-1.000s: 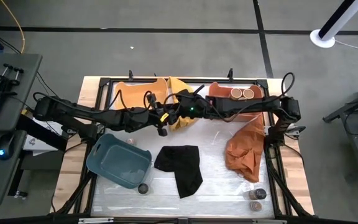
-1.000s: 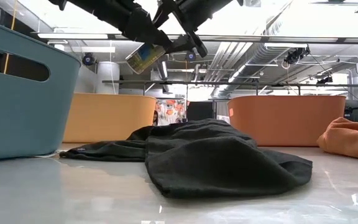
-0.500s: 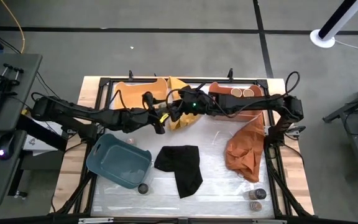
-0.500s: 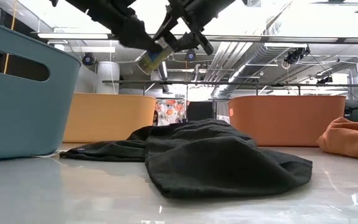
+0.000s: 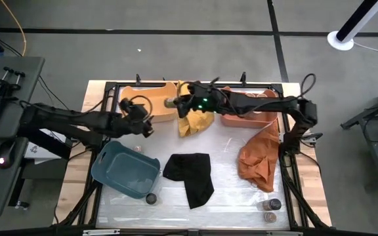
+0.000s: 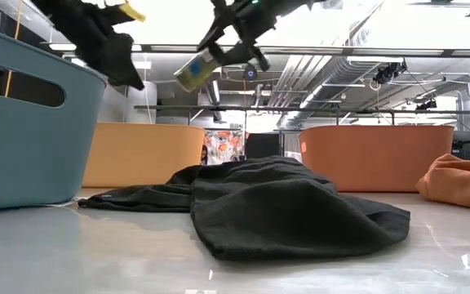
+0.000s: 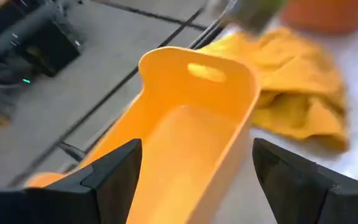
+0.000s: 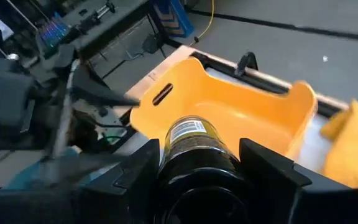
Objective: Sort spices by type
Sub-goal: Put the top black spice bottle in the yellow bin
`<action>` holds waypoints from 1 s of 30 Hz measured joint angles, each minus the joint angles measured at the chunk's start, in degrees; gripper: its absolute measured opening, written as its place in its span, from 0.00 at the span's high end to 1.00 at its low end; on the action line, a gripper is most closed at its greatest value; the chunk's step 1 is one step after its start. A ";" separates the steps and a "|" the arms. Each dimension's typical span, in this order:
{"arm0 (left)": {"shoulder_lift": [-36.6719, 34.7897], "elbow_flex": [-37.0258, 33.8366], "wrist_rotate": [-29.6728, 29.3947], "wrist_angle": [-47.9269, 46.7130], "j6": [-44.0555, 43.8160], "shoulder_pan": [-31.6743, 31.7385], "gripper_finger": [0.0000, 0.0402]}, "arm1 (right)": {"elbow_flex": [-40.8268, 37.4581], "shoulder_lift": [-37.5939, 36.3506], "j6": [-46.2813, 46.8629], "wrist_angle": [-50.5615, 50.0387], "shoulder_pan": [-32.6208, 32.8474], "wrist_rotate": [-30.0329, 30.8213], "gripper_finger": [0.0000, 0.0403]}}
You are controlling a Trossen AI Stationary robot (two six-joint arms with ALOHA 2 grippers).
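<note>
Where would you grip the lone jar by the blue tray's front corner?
Come straight down from above and close the jaws across the jar's round body, just below its lid. It looks upright, showing a round top, and the blue tray crowds one side, so a sideways approach from there seems blocked.

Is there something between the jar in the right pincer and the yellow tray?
Nothing visible. The right pincer holds the spice jar in the air beside the open yellow tray; the left pincer is off to the side.
</note>
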 joint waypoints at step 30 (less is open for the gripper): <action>-11.30 -0.96 4.80 3.06 -13.49 -11.87 0.28 | 42.41 34.44 -12.27 -38.39 -5.67 -1.70 0.51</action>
